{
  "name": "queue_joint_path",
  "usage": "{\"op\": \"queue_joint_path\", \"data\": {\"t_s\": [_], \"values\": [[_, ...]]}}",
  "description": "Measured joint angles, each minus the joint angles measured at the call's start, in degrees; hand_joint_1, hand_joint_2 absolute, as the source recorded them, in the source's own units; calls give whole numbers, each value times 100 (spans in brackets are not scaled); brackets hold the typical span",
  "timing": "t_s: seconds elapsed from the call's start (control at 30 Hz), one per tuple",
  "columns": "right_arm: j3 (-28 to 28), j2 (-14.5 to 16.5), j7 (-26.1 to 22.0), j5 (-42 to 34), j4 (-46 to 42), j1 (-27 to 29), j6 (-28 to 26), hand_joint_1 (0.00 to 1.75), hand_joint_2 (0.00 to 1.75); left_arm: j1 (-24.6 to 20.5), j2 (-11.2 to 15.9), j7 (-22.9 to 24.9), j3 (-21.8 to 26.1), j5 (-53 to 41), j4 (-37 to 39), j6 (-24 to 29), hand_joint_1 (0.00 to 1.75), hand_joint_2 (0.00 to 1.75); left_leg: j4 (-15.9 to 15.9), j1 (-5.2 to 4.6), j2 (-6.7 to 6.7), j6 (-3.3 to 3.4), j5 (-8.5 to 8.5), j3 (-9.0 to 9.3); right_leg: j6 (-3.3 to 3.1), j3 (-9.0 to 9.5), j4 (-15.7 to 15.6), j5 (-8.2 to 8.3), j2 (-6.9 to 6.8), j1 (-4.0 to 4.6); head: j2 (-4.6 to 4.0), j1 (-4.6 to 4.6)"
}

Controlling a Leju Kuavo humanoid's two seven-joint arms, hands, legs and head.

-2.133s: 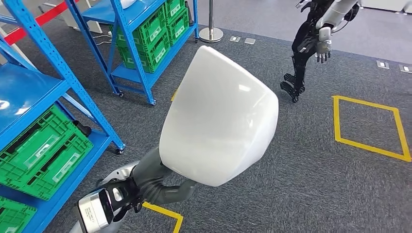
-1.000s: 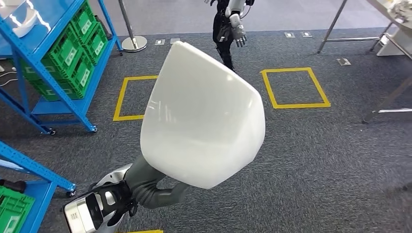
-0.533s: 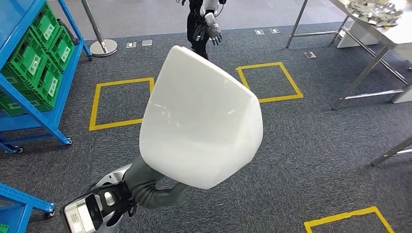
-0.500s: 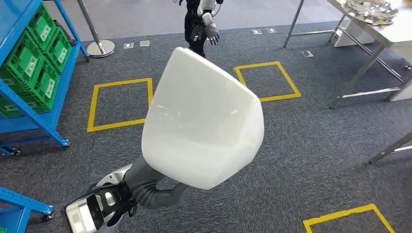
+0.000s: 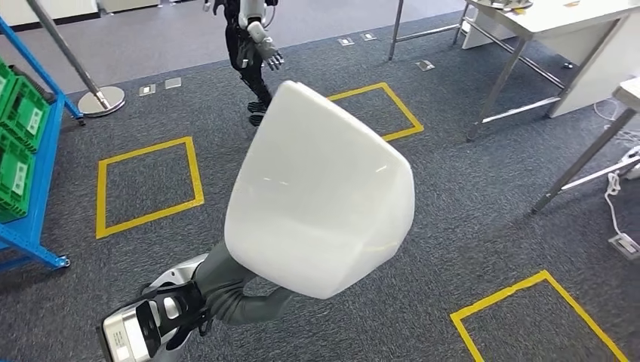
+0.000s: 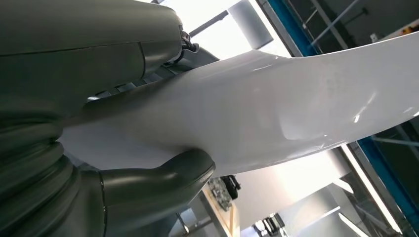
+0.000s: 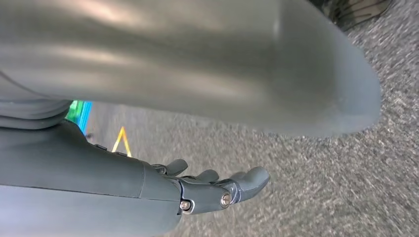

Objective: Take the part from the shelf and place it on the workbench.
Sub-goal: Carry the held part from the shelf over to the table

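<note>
the whole scene has swung since the earlier frames: the blue shelf [image 5: 26, 173] has slid to the left edge and a workbench [image 5: 573, 19] has come in at the top right, so the robot has turned toward the drop-off, carrying step under way. the white part [image 5: 321, 192] rides high over the carpet, gripped by the left hand [image 6: 143, 182]. the left wrist view shows thumb and fingers [image 6: 153, 44] clamped on its edge. the right hand [image 7: 217, 190] hangs empty, fingers loosely apart.
</note>
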Motion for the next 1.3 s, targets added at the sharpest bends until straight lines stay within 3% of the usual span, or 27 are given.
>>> {"op": "queue_joint_path", "data": {"t_s": [0.03, 0.07, 0.1, 0.17, 0.23, 0.3, 0.37, 0.43, 0.5, 0.57, 0.6, 0.63, 0.73, 0.8, 0.87, 0.93, 1.0, 1.07, 1.1, 1.13, 1.17, 1.23, 1.3], "values": [[-13, 6, -10, -9, 0, -3, 2, 0, 0, 10, 17, -17, -2, 1, 19, -10, 175, 175, 340, 7, -39, -16, -122, -173, -3, -2, 5, -1, 77, -3, 0, -8], [-25, 13, -25, -17, 0, 1, 4, 0, 0, 18, 35, -40, -4, 3, 40, -20, 175, 175, 528, 14, -52, -27, -140, -280, -2, -3, 12, -3, 156, -6, 0, -11], [-37, 20, -41, -24, 0, 9, 5, 0, 0, 23, 49, -68, -5, 6, 59, -26, 175, 175, 497, 23, -59, -33, -42, -284, 3, -1, 21, -7, 234, -11, 0, -13], [-55, 27, -73, -39, -1, 21, 7, 0, 0, 23, 67, -113, -7, 11, 84, -39, 175, 175, -148, 56, -158, -39, 372, -5, 33, 3, 50, -23, 392, -27, 0, -17], [-66, 31, -92, -53, -2, 20, 7, 0, 0, 22, 73, -147, -9, 13, 98, -57, 175, 175, -797, 89, -399, -32, 623, 285, 103, -30, 97, -39, 535, -32, 0, -22], [-71, 33, -98, -59, -2, 32, 7, 0, 0, 20, 74, -164, -13, 14, 107, -69, 175, 175, -960, 77, -493, 24, 637, 348, 192, -82, 107, -25, 648, -44, 0, -24], [-74, 37, -100, -59, -1, 57, 3, 0, 0, 2, 66, -163, -14, 14, 108, -72, 175, 175, -978, 65, -368, 111, 665, 348, 263, -112, 103, -10, 693, -66, 0, -22], [-75, 45, -101, -57, -1, 56, -1, 0, 0, -24, 53, -149, -15, 14, 101, -74, 175, 175, -1017, 74, -224, 187, 688, 357, 305, -253, 377, -174, 450, -54, 0, 11], [-75, 56, -102, -56, -1, 29, 6, 0, 0, -36, 50, -111, -16, 14, 98, -76, 175, 175, -1030, 56, -64, 233, 685, 357, 329, -601, 1082, -533, 131, -38, 0, 48], [-75, 71, -100, -55, -1, 18, 28, 0, 0, -40, 52, -61, -20, 14, 103, -76, 175, 175, -1028, 31, 97, 250, 673, 355, 342, -898, 1692, -745, 42, -42, 0, 55], [-75, 81, -99, -55, -1, 24, 38, 0, 0, -44, 54, -45, -22, 14, 104, -76, 175, 175, -1028, 23, 171, 253, 667, 357, 339, -902, 1715, -699, 25, -43, 0, 56], [-75, 89, -98, -55, -1, 30, 43, 0, 0, -50, 56, -32, -25, 15, 104, -76, 175, 175, -1027, 17, 239, 251, 661, 363, 329, -783, 1502, -557, -1, -43, 0, 56], [-75, 101, -98, -55, -1, 17, 43, 0, 0, -77, 62, -19, -28, 16, 103, -79, 175, 175, -1025, -9, 413, 207, 627, 401, 247, -146, 342, -110, -286, 8, 0, 60], [-75, 111, -97, -55, -2, 4, 43, 0, 0, -110, 66, -2, -37, 17, 105, -85, 175, 175, -1034, -21, 503, 149, 605, 431, 173, -34, 87, -72, -352, 53, 0, 58], [-80, 120, -90, -56, -2, 20, 43, 0, 0, -163, 67, 19, -66, 18, 110, -99, 175, 175, -1053, -11, 564, 86, 589, 464, 111, -34, 53, -47, -242, 46, 0, 58], [-90, 127, -88, -62, -2, 27, 42, 0, 0, -213, 69, 31, -99, 18, 115, -115, 175, 175, -861, 9, 358, 22, 459, 405, 49, 0, -2, -6, -135, 3, 0, 45], [-108, 140, -92, -70, -2, 2, 40, 0, 0, -236, 90, 44, -119, 17, 132, -120, 175, 175, -230, 30, 51, -28, 134, 119, 11, 14, -24, 15, -15, -23, 0, 14], [-135, 157, -93, -81, -2, -12, 40, 0, 0, -240, 123, 55, -136, 16, 165, -120, 175, 175, 438, 40, -41, -55, -105, -225, 0, 8, -12, 12, 131, -24, 0, -5], [-149, 168, -93, -87, -2, -9, 40, 0, 0, -241, 137, 56, -146, 16, 184, -120, 175, 175, 532, 45, -50, -62, -72, -293, 3, 7, 0, 8, 211, -25, 0, -8], [-160, 177, -93, -94, -2, -3, 40, 0, 0, -247, 144, 55, -155, 16, 199, -120, 175, 175, 397, 51, -62, -64, 74, -253, 11, 7, 15, 1, 291, -29, 0, -10], [-168, 187, -93, -99, -2, 1, 40, 0, 0, -256, 147, 55, -163, 16, 212, -120, 175, 175, 62, 63, -108, -64, 297, -113, 26, 7, 35, -9, 374, -35, 0, -13], [-174, 203, -107, -107, -2, 0, 40, 0, 0, -281, 155, 43, -178, 16, 233, -121, 175, 175, -659, 97, -342, -51, 609, 203, 84, -13, 86, -33, 531, -42, 0, -20], [-178, 208, -132, -107, -2, 6, 39, 0, 0, -299, 161, 25, -186, 16, 255, -127, 175, 175, -947, 94, -472, 4, 660, 326, 168, -56, 106, -31, 655, -51, 0, -20]]}}
